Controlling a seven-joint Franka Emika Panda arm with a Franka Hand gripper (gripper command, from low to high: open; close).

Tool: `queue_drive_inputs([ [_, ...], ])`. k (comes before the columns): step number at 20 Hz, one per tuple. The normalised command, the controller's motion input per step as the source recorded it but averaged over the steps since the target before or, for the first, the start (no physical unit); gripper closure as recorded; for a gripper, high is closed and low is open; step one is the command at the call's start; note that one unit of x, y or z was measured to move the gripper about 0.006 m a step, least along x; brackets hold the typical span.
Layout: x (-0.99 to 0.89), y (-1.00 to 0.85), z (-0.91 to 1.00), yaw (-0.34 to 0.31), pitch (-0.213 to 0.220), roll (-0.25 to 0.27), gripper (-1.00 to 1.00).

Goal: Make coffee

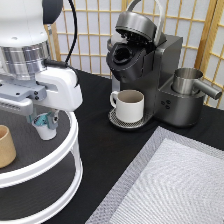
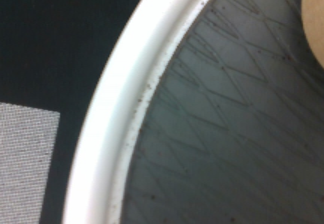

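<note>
Tan wooden cup (image 1: pixel 6 146) is being seen at the exterior view's left edge, on the top tier of a white-rimmed round rack (image 1: pixel 74 145). Just to its right, the coffee pod (image 1: pixel 45 127) is being pinched by the claw (image 1: pixel 44 121), tilted, low over the mesh tier. Further right, a cream mug (image 1: pixel 130 105) is being carried on the drip tray of the coffee machine (image 1: pixel 150 70), lid raised. Grey mat (image 1: pixel 170 185) is being shown on the black table (image 1: pixel 100 165). Rack rim (image 2: pixel 114 130) is being framed by the wrist view.
</note>
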Motion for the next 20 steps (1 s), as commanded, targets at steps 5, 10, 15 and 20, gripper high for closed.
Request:
queue_drive_inputs([
  [5,-0.12,0.32,0.73,0.04,0.066,0.177,1.0],
  [10,-0.01,0.32,0.54,0.0,0.106,0.25,1.0],
  [15,0.21,0.51,0.4,-0.068,0.011,0.281,1.0],
  [20,0.25,0.53,0.39,-0.095,-0.006,0.259,1.0],
])
